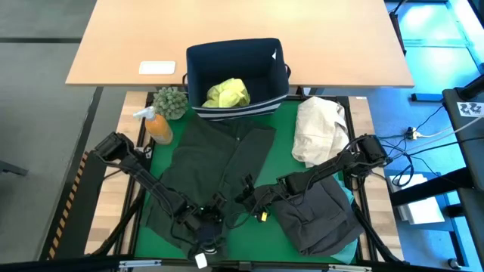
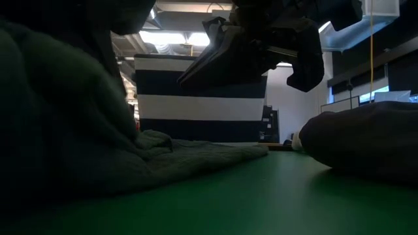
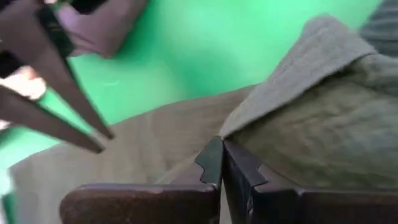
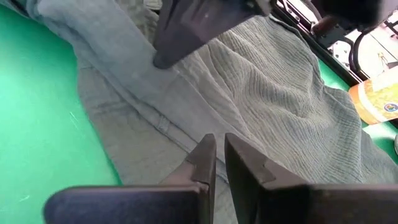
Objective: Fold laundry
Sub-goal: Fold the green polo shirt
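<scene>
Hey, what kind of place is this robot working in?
Probably a lab or office workspace, not a home: a green mat on the robot's table, a bare wooden desk behind it, and ceiling ducting in the low view.

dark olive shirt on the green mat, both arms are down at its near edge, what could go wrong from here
1. The left gripper is shut right at the hem of the dark olive shirt; if it pinched only a thin edge, the cloth may slip out on lifting.
2. The right gripper sits close beside it, so the two arms might collide.
3. The grey garment lies near the right arm and could get dragged along.
</scene>
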`<act>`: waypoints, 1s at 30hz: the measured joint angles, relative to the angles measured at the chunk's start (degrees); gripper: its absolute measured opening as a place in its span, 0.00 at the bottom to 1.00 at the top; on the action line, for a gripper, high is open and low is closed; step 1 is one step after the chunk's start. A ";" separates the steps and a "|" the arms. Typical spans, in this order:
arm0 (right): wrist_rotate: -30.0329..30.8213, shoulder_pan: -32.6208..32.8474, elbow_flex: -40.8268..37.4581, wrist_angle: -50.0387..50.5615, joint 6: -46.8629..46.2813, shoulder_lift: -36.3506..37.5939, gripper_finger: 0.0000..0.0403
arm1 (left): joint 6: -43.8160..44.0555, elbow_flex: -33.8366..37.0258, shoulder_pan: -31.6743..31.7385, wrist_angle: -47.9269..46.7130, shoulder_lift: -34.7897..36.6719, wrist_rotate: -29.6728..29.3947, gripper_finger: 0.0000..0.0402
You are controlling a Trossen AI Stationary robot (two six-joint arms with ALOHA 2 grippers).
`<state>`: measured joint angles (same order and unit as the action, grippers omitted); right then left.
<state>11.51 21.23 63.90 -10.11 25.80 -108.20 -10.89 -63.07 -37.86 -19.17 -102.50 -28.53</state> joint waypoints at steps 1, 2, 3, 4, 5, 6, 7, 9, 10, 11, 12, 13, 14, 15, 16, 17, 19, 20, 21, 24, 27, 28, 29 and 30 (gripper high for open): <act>0.00 0.00 0.00 0.00 0.00 0.00 0.09 | 0.17 0.00 -0.24 -0.01 0.04 -1.06 0.00; 0.00 0.00 0.00 0.00 0.00 0.00 0.09 | 1.05 0.00 -0.65 -0.18 0.15 -1.99 0.00; 0.00 0.00 0.00 0.02 0.00 0.00 0.09 | 2.24 0.00 -1.13 -0.42 0.25 -2.92 0.00; 0.00 0.00 0.00 0.04 0.00 0.00 0.09 | 3.52 0.00 -1.78 -0.68 0.33 -4.12 0.00; 0.00 0.00 0.00 0.06 0.00 0.00 0.09 | 4.78 0.00 -2.59 -1.10 0.33 -5.52 0.00; 0.00 0.00 0.00 0.12 0.00 0.00 0.09 | 6.11 0.00 -3.55 -1.81 0.35 -7.04 0.00; 0.00 0.00 0.00 0.15 0.00 0.00 0.09 | 7.83 0.00 -4.48 -2.78 0.35 -8.47 0.00; 0.00 0.00 0.00 0.31 0.00 0.00 0.09 | 12.27 0.00 -6.28 -5.29 0.35 -11.44 0.00; 0.00 0.00 0.00 0.39 0.00 0.00 0.09 | 14.87 0.00 -7.21 -6.98 0.35 -12.95 0.00; -0.04 0.00 0.00 0.47 0.00 0.00 0.09 | 17.49 0.00 -8.18 -8.76 0.35 -14.54 0.00; -0.12 0.00 0.00 0.52 0.00 0.00 0.09 | 20.18 0.00 -9.14 -10.65 0.35 -16.02 0.00; -0.28 0.00 0.00 0.52 0.00 0.00 0.09 | 22.99 0.00 -10.09 -12.57 0.35 -17.52 0.00; -0.53 0.02 0.00 0.50 0.00 0.00 0.09 | 25.92 0.00 -11.03 -14.54 0.37 -18.72 0.00; -0.57 0.02 0.00 0.50 0.00 0.00 0.09 | 28.66 0.00 -11.98 -16.67 0.37 -19.61 0.00; -0.57 0.02 0.00 0.50 0.00 0.00 0.09 | 31.45 0.00 -12.87 -18.85 0.37 -20.49 0.00; -0.59 0.02 0.00 0.50 0.00 0.00 0.09 | 34.43 0.00 -13.73 -21.14 0.37 -21.15 0.00; -0.59 0.02 0.00 0.47 0.00 0.00 0.09 | 40.10 0.00 -15.17 -25.77 0.39 -21.88 0.00; -0.59 0.02 0.00 0.47 0.00 0.00 0.09 | 43.05 0.00 -15.79 -28.13 0.39 -21.95 0.00; -0.60 0.02 0.00 0.46 0.00 0.00 0.09 | 45.86 0.00 -16.39 -30.34 0.39 -21.95 0.00; -1.95 0.02 0.00 0.42 0.00 0.00 0.09 | 52.72 0.00 -18.02 -35.01 0.39 -21.99 0.00; -3.16 0.04 0.00 0.31 -0.12 0.00 0.09 | 57.71 0.00 -19.42 -37.84 0.39 -21.79 0.00; -3.19 0.07 0.00 0.31 -0.27 0.00 0.09 | 59.14 0.00 -19.81 -38.33 0.39 -21.43 0.00; -3.18 0.07 0.00 0.31 -0.32 0.00 0.09 | 60.46 0.00 -20.22 -38.90 0.39 -21.12 0.00; -3.19 0.07 0.00 0.31 -0.34 0.00 0.09 | 61.65 0.00 -20.60 -39.40 0.39 -20.71 0.00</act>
<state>8.32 21.30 63.90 -9.80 25.46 -108.20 50.75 -63.07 -58.46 -58.57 -102.10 -49.24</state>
